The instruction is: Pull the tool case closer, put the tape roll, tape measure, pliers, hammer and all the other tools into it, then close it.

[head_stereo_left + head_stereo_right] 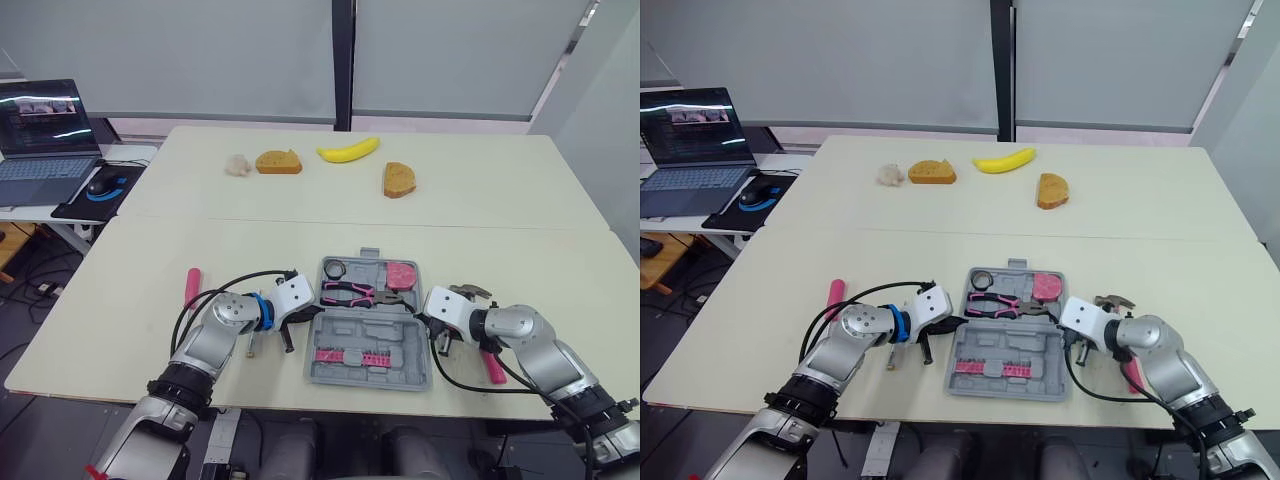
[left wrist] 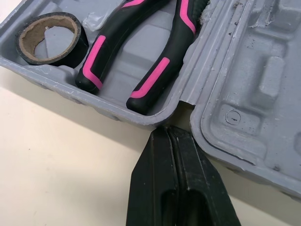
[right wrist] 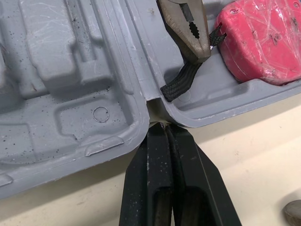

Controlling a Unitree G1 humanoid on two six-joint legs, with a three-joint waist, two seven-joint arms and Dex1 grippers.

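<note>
The grey tool case (image 1: pixel 314 366) lies open at the table's front middle. Its far half holds the black tape roll (image 2: pixel 49 37), the pink-handled pliers (image 2: pixel 141 52) and the pink tape measure (image 3: pixel 263 40). A pink bit strip (image 1: pixel 350 355) lies in the near half. My left gripper (image 2: pixel 168 132) is shut, with its tips at the case's left hinge notch. My right gripper (image 3: pixel 164 126) is shut at the right hinge notch. The hammer (image 1: pixel 470 292) lies on the table under my right wrist, partly hidden by the arm. A pink-handled tool (image 1: pixel 191 287) rests left of my left arm.
Two bread slices (image 1: pixel 278 162) (image 1: pixel 398 180), a banana (image 1: pixel 348 150) and a whitish lump (image 1: pixel 237 165) sit on the far table half. A laptop (image 1: pixel 45 140) and a mouse (image 1: pixel 100 184) are on a side table at the left. A small tool (image 1: pixel 250 346) lies under my left wrist.
</note>
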